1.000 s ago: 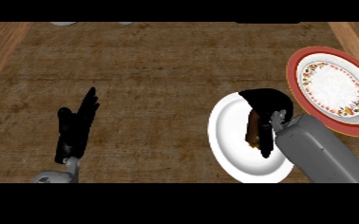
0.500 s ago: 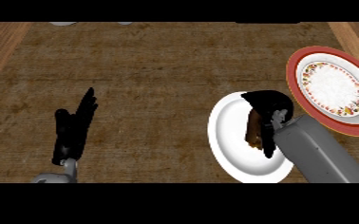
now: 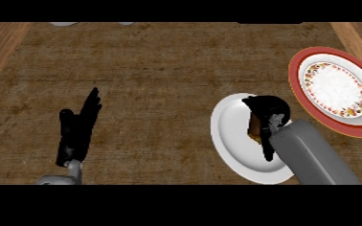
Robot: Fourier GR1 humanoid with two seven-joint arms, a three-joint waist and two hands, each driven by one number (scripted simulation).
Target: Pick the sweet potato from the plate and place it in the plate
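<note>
A plain white plate point(image 3: 230, 134) lies at the lower right of the wooden counter. On it rests the brown sweet potato point(image 3: 253, 127), of which only a narrow strip shows. My right hand point(image 3: 267, 109) covers it, fingers curled down over and round it. To the upper right sits a red-rimmed plate point(image 3: 302, 81) with a patterned border and a white middle, holding nothing. My left hand point(image 3: 76, 129) rests at the lower left, open with fingers straight and pointing up the view, far from both plates.
The counter's wooden edges run down the far left point(image 3: 10, 43) and top right corners. Two pale round shapes point(image 3: 63, 24) peek in along the back edge. Bare brown counter point(image 3: 163, 86) lies between my two hands.
My right hand has settled lower over the sweet potato and now hides more of it. The left hand and both plates have not moved.
</note>
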